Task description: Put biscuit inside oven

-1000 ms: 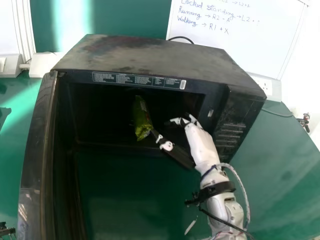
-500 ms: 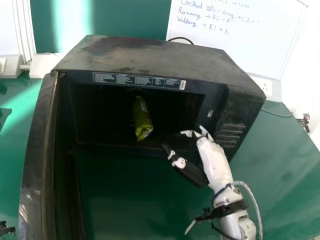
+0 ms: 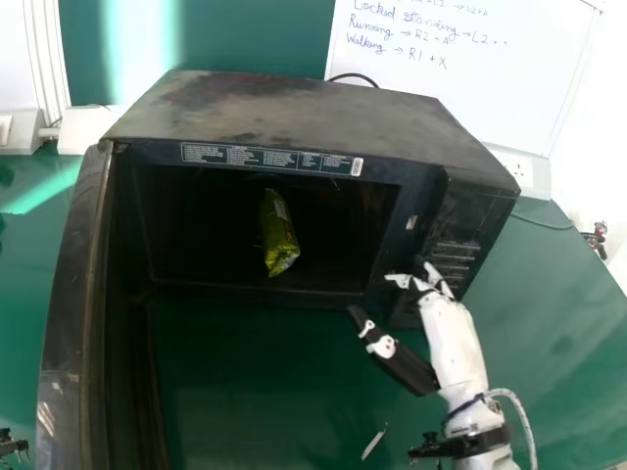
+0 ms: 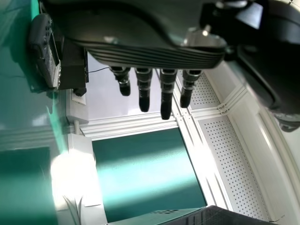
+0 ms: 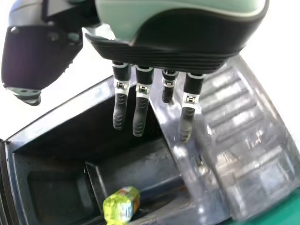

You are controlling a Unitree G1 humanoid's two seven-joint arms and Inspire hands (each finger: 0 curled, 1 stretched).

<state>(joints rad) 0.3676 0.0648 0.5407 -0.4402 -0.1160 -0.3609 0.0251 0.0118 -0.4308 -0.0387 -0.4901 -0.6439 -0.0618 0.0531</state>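
Finding a shiny yellow-green biscuit packet [image 3: 279,235] lying inside a black, box-shaped oven [image 3: 294,108] with its long black door [image 3: 67,323] standing open. Observing the white-and-black right hand [image 3: 456,343] hovering outside, near the slatted front panel [image 3: 456,245], partly open with bent fingers. Seeing the dark left hand [image 4: 136,33] extending straight fingers in its wrist view.

A glossy green bench [image 3: 549,323] carries the black oven [image 3: 294,113], its door [image 3: 71,313] standing open toward the left, with a small pale strip [image 3: 373,443] lying in front of the oven's opening, well apart from the door.
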